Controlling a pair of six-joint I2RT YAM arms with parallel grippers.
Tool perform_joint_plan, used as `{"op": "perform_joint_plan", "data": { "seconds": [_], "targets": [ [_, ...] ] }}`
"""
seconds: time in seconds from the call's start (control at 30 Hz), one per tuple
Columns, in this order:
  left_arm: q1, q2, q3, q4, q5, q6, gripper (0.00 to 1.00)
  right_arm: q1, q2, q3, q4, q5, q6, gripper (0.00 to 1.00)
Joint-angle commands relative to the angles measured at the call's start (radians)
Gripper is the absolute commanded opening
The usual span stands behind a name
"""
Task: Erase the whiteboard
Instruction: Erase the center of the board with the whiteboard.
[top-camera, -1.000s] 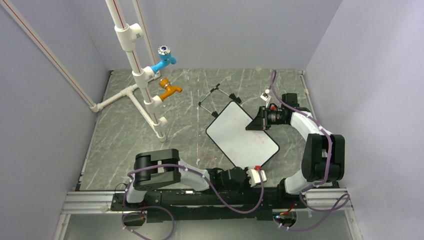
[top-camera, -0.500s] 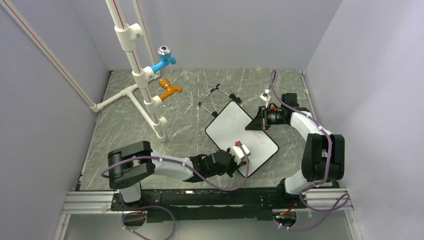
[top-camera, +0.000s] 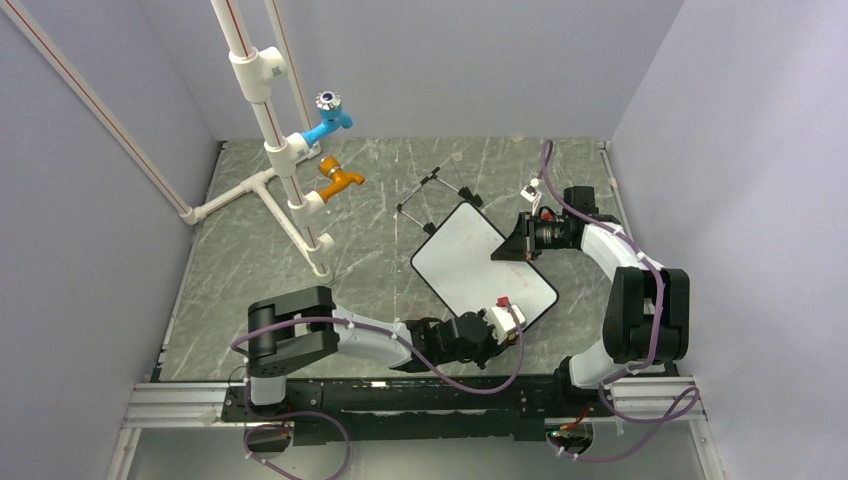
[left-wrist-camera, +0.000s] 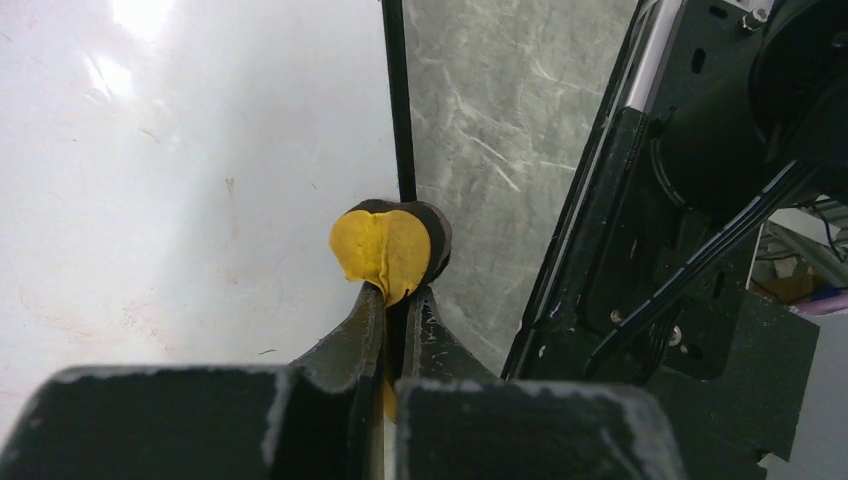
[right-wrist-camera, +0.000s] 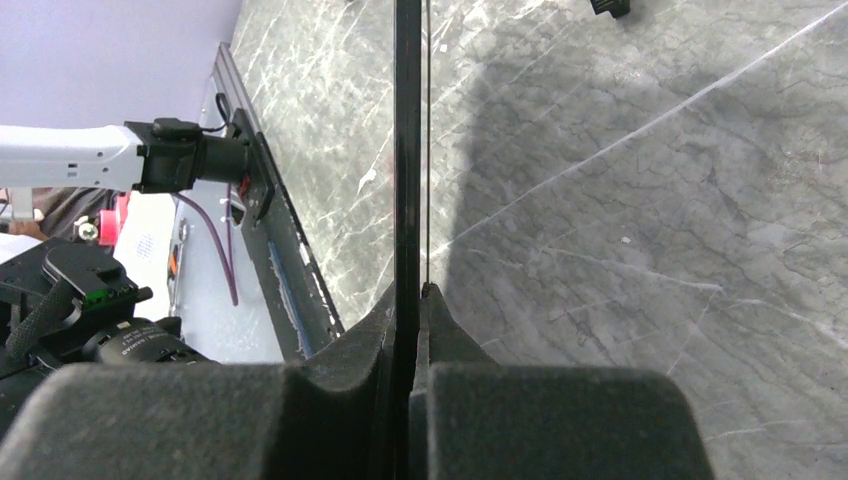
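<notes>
The whiteboard (top-camera: 470, 270) lies tilted on the marble table, its face nearly blank, and its wire easel feet (top-camera: 435, 200) stick out behind it. My right gripper (top-camera: 507, 250) is shut on the board's far right edge, which appears edge-on as a black frame (right-wrist-camera: 407, 150) between the right gripper (right-wrist-camera: 415, 295) fingers. My left gripper (top-camera: 510, 318) is shut on a small yellow-black eraser (left-wrist-camera: 385, 250). The left gripper (left-wrist-camera: 400, 295) presses it at the board's near right frame. The whiteboard (left-wrist-camera: 200, 180) shows only faint red smudges around the middle.
A white pipe stand (top-camera: 275, 150) with a blue tap (top-camera: 330, 120) and an orange tap (top-camera: 342, 180) rises at the left. Grey walls close three sides. The black mounting rail (top-camera: 400, 395) runs along the near edge.
My left gripper with the eraser swept from off the board's near corner up onto its face, then back right to the near right edge. The right gripper and the board stayed put.
</notes>
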Motion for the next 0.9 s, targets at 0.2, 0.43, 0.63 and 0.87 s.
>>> {"op": "perform_joint_plan", "data": {
  "seconds": [0.2, 0.43, 0.63, 0.87],
  "targets": [
    [-0.002, 0.049, 0.002, -0.135, 0.096, -0.045, 0.0, -0.012, -0.015, 0.009, 0.024, -0.102, 0.031, 0.0],
    [0.039, 0.059, -0.003, -0.259, 0.142, -0.054, 0.0, -0.016, -0.013, 0.008, 0.024, -0.103, 0.029, 0.0],
    [0.1, 0.036, -0.029, -0.321, 0.162, -0.079, 0.0, -0.018, -0.013, 0.006, 0.025, -0.103, 0.029, 0.0],
    [0.138, 0.037, -0.029, -0.402, 0.232, -0.047, 0.0, -0.018, -0.015, 0.009, 0.022, -0.102, 0.026, 0.0]
  ]
}}
